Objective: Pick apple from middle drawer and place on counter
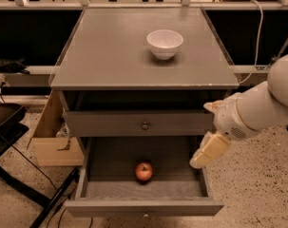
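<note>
Nearest the camera, the middle drawer stands pulled out, with the apple on its floor near the middle. Over the drawer's right wall hangs the gripper, apart from the apple; it is open. Above sits a closed drawer front. Farther back, a white bowl rests on the counter.
</note>
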`<state>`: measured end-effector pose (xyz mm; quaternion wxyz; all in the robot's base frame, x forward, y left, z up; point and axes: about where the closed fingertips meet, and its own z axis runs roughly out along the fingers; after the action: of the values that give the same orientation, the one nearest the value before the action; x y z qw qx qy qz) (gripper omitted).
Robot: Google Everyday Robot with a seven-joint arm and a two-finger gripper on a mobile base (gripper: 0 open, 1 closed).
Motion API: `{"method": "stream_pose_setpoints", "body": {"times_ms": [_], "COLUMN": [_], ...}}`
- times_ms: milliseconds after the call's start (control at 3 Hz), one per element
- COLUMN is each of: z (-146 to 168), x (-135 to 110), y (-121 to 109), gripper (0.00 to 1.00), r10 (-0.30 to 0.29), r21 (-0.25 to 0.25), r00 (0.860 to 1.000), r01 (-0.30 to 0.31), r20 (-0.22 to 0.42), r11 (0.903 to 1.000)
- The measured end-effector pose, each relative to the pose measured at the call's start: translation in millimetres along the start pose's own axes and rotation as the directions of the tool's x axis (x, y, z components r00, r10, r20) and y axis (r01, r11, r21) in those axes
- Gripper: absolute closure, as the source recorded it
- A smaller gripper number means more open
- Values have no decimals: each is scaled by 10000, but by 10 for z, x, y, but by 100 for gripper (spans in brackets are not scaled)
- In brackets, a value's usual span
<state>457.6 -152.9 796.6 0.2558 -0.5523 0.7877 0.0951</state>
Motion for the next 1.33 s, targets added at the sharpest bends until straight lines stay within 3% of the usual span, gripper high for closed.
{"method": "stream_pose_setpoints", "body": {"times_ms": [667,1000,1333], "z": [266,903,1650], "x": [43,180,327], "y": [-35,4,34], "gripper": [0,0,0], "r10": [327,593,840], "r21": [-320,-732,-878], "r00": [9990,9926,9731], "r01": [-317,-517,-664], "r20": [320,1061,2147], "r11": [9990,9960,9939]}}
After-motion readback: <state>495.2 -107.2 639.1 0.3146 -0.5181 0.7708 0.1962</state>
